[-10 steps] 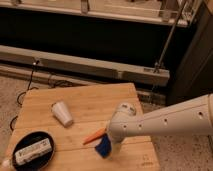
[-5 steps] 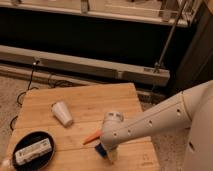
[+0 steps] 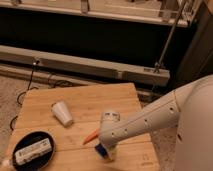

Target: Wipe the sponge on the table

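Observation:
The dark-blue sponge [image 3: 99, 150] lies on the light wooden table [image 3: 95, 102] near its front edge, with only its left part showing. My gripper [image 3: 107, 152] points down right over the sponge, open, its tip at the sponge and covering the rest of it. I cannot tell whether it touches the sponge. The white arm [image 3: 150, 120] reaches in from the right across the table's front right part.
A thin orange stick [image 3: 91, 136] lies just left of the gripper. A white cup [image 3: 62, 113] lies on its side at mid-left. A round black pan [image 3: 33, 150] holding a white object sits at the front left corner. Cables run over the floor at left.
The arm has swung further over the table and the gripper has come down over the sponge, now hiding more of it. The sponge, stick, cup and pan have stayed put.

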`<state>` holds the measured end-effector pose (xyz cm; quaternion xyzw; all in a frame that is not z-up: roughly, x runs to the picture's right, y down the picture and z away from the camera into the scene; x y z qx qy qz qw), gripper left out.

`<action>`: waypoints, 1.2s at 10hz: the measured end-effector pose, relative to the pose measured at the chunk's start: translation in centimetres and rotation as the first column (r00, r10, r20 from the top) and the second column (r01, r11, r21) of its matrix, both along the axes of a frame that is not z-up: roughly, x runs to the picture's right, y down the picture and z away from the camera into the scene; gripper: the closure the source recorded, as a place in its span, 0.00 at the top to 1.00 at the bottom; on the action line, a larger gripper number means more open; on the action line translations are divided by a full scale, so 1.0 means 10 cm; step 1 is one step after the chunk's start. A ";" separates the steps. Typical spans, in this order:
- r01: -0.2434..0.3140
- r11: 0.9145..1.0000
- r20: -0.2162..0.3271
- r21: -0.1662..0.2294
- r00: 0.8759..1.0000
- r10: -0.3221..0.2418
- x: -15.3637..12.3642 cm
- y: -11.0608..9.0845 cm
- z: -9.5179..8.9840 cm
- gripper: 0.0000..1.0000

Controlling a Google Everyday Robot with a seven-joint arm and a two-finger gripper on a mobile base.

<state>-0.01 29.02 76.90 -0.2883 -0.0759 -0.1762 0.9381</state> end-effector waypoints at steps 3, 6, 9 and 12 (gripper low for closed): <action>-0.007 1.000 -0.020 0.007 1.000 0.007 -0.01 -0.01 0.08 0.62; -0.010 1.000 -0.041 0.003 0.999 0.010 -0.03 0.01 0.15 0.51; -0.016 1.000 -0.058 0.002 0.998 0.016 -0.03 0.00 0.21 0.51; -0.035 0.999 -0.077 0.014 0.996 0.036 -0.02 -0.07 0.24 0.51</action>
